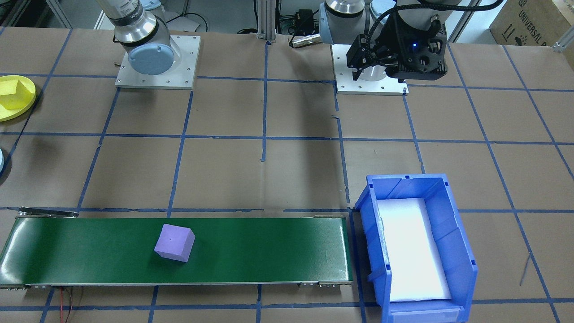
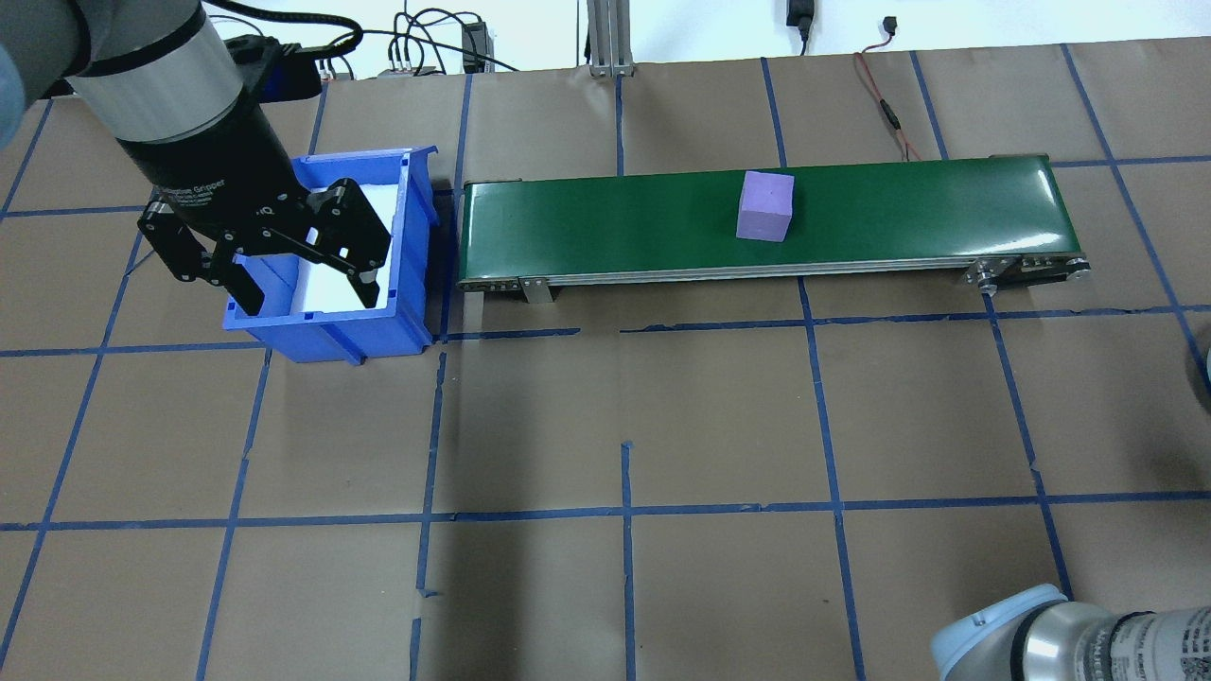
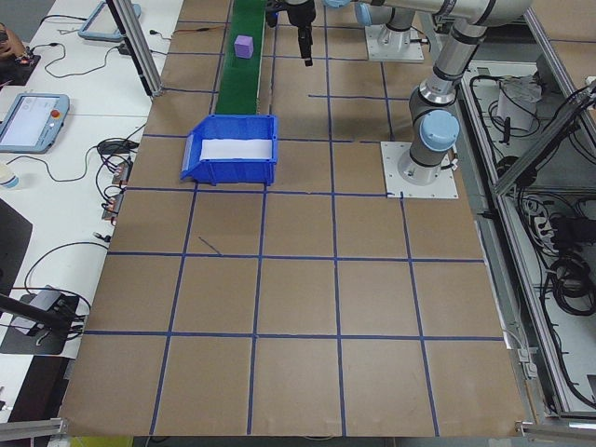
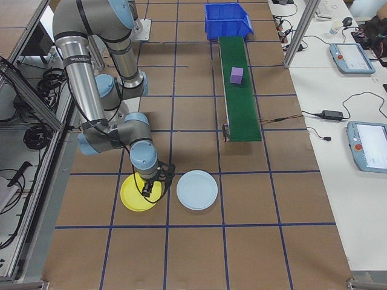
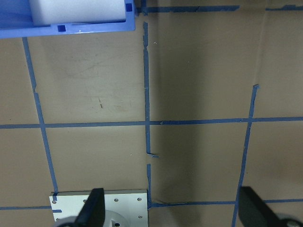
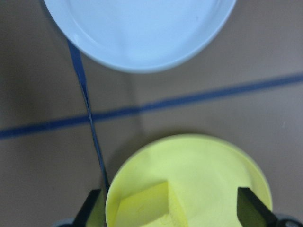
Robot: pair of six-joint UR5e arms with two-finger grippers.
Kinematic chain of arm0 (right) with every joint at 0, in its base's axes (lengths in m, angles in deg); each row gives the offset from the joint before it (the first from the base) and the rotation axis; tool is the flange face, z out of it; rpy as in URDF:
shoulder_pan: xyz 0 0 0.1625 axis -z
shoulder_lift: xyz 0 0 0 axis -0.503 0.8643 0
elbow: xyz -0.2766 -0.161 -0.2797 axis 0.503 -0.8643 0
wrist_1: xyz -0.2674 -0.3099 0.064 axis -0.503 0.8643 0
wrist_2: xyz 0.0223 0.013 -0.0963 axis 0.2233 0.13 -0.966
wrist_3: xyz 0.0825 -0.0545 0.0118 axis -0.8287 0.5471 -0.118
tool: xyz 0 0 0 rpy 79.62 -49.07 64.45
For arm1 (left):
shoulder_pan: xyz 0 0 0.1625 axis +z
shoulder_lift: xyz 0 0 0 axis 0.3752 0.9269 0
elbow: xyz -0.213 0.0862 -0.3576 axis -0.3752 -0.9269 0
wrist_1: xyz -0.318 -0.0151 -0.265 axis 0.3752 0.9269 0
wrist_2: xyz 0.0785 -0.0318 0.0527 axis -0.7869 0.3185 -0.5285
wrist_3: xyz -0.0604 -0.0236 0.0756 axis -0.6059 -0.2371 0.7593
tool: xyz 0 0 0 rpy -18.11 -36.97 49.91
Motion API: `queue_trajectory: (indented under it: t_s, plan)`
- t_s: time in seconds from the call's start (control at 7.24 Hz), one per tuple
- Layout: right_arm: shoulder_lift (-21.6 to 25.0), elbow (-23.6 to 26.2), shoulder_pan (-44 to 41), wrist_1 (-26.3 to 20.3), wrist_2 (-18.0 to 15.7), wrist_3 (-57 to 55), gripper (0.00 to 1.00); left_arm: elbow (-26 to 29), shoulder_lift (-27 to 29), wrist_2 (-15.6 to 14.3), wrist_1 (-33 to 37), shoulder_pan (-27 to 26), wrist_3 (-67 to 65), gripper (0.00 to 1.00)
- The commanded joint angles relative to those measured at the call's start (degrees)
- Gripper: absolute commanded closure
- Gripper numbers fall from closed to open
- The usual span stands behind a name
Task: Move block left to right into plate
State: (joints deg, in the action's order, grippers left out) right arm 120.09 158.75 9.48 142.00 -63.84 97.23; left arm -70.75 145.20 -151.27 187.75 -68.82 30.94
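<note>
A purple block point(image 1: 174, 242) rests on the green conveyor belt point(image 1: 269, 251), about midway along it, also seen as the block point(image 2: 765, 206). The yellow plate point(image 4: 132, 198) lies on the table on the robot's right, with a yellow block point(image 6: 147, 205) lying in it. My right gripper point(image 6: 171, 210) hangs open just over that plate, its fingers wide of the yellow block. High over the bare table on my side of the blue bin point(image 2: 331, 331), my left gripper point(image 2: 307, 295) is open and holds nothing.
A light-blue plate point(image 4: 197, 190) lies right beside the yellow one. The blue bin point(image 1: 453, 233) has a white liner and stands at the conveyor's end on the robot's left. Brown paper with blue tape lines covers the table.
</note>
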Motion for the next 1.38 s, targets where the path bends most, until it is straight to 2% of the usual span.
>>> queue_trajectory:
  t_s: [0.0,0.14,0.28,0.41,0.55,0.69,0.97,1.24]
  plan:
    - [-1.32,-12.44,-11.23,-6.75,4.66,-5.41,0.00,0.43,0.14,-0.06,-1.82,0.06,-0.03,0.00]
    - [-3.41,-16.41,-16.06,-8.11,7.56,-8.05,0.00,0.43,0.14,0.20,-3.58,0.06,-0.03,0.00]
    - [-6.83,-18.89,-21.59,-8.13,7.94,-14.25,0.00,0.35,0.14,0.29,-4.55,0.06,-0.12,0.00]
    - [-8.25,-19.87,-27.04,-8.04,8.12,-20.15,0.00,0.08,0.23,0.12,-4.65,0.06,-0.03,0.00]
    - [-8.88,-19.97,-30.40,-7.87,12.12,-25.43,0.00,0.52,0.23,0.03,-5.17,0.24,-0.03,0.00]
    - [-11.58,-20.05,-31.57,-7.60,15.12,-27.48,0.02,0.52,0.49,-0.15,-6.31,0.15,-0.03,0.00]
    - [-12.31,-22.85,-36.74,-6.98,15.77,-34.94,0.02,0.16,0.05,-0.24,-6.41,0.06,0.05,0.00]
    - [-12.40,-22.34,-42.19,-6.90,16.29,-44.33,0.02,-0.01,0.14,-0.50,-6.41,0.06,0.05,0.00]
